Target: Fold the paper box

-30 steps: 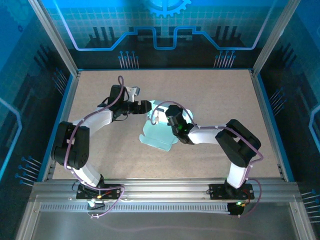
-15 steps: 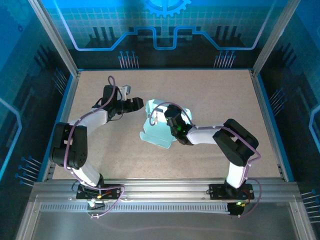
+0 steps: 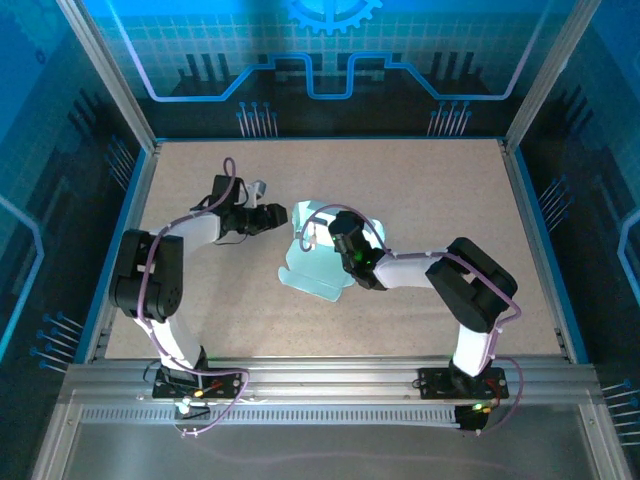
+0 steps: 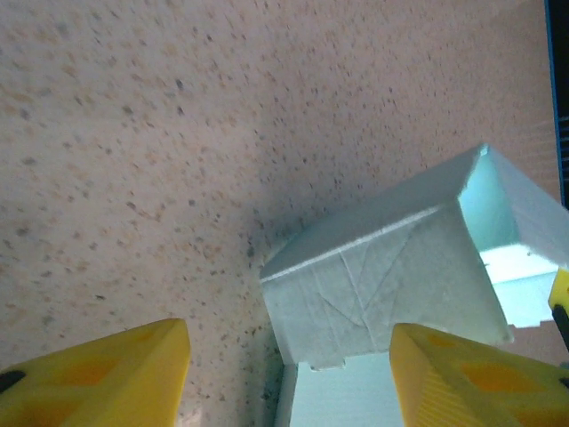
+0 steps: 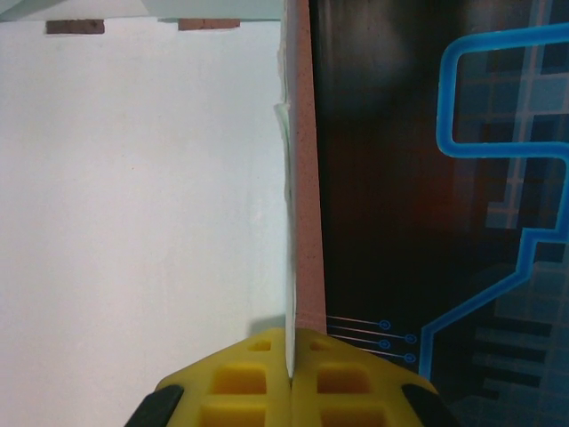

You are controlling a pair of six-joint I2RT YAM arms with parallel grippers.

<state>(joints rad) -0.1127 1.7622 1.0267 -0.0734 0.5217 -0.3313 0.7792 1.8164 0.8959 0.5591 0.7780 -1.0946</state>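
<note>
Narrowing of the left pincer (image 4: 289,378) is the fresh change: its yellow jaws have drawn partly in yet remain apart, empty, with the raised flap of the pale mint thin-card paper box (image 4: 382,267) just ahead between them, so a pinch on that flap looks imminent. Right pincer (image 5: 291,356) stays clamped on a card panel's edge, steadying it on the speckled beige bench (image 3: 430,180). Left forearm reaches rightward, elbow out; right forearm lies low, reaching leftward
</note>
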